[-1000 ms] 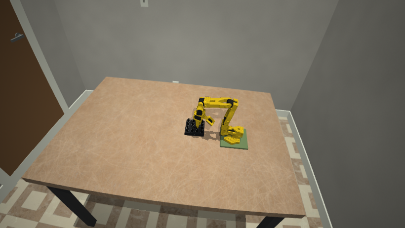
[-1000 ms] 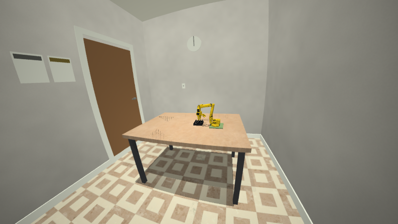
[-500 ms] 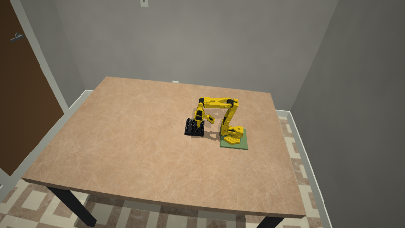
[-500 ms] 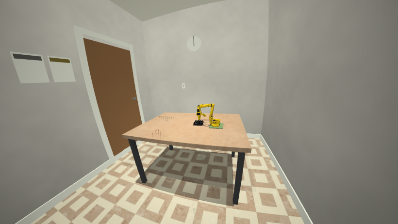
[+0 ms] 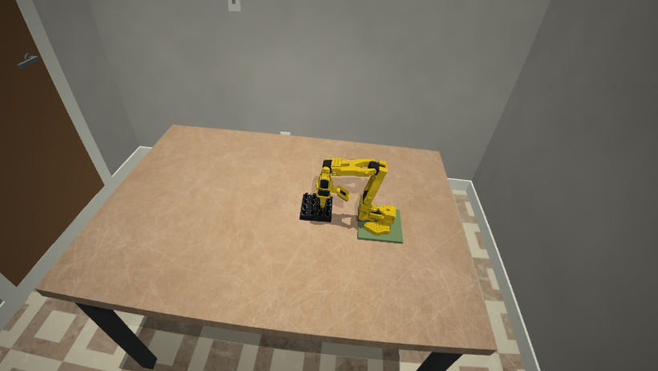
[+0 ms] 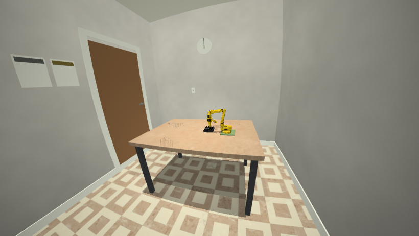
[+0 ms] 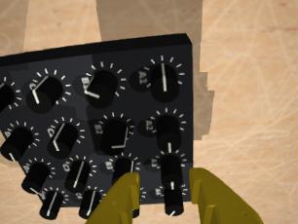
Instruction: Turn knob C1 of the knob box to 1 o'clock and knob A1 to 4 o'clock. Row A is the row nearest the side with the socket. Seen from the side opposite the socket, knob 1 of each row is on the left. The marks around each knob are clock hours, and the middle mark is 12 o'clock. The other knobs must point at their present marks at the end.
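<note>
The black knob box (image 5: pixel 315 207) lies on the table left of my arm's base; it also shows in the exterior view (image 6: pixel 208 129). In the wrist view the box (image 7: pixel 97 125) fills the upper left, with several black knobs with white pointers and tick marks. My gripper (image 7: pixel 165 193) points down over the box's near right corner. Its yellow fingers are narrowly apart and hover above the knobs, with no knob between them yet. A neighbouring knob (image 7: pixel 125 171) stands just behind the left finger. In the top view the gripper (image 5: pixel 326 202) stands over the box's right edge.
The arm's base stands on a green plate (image 5: pixel 379 226) right of the box. The wooden table (image 5: pixel 257 230) reaches far around both. A door is at the left wall.
</note>
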Available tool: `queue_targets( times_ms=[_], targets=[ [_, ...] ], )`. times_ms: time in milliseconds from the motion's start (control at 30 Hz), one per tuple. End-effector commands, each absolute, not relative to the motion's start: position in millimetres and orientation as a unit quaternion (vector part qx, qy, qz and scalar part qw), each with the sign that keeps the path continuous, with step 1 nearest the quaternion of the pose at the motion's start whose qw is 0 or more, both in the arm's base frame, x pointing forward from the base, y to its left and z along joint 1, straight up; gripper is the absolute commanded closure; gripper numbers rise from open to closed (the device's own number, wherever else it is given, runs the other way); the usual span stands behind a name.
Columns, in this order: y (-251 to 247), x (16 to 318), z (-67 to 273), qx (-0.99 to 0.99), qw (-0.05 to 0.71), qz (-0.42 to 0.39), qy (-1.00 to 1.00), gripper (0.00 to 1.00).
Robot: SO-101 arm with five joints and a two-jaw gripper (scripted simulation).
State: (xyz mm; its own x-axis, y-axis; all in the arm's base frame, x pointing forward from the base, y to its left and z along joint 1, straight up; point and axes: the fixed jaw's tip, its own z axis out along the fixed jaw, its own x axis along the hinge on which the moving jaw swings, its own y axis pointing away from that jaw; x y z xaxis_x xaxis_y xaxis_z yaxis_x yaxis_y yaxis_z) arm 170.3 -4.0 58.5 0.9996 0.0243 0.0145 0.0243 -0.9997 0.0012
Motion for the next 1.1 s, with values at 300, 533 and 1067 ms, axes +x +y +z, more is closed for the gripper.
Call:
queue_targets(
  times_ms=[300,533,1067],
  targets=[
    [-1.8,169.9,57.5,1.000,0.000,0.000,0.024,0.90],
    [-1.9,165.3,57.8,1.000,0.000,0.000,0.024,0.90],
    [-2.4,152.0,57.6,1.000,0.000,0.000,0.024,0.90]
  ],
)
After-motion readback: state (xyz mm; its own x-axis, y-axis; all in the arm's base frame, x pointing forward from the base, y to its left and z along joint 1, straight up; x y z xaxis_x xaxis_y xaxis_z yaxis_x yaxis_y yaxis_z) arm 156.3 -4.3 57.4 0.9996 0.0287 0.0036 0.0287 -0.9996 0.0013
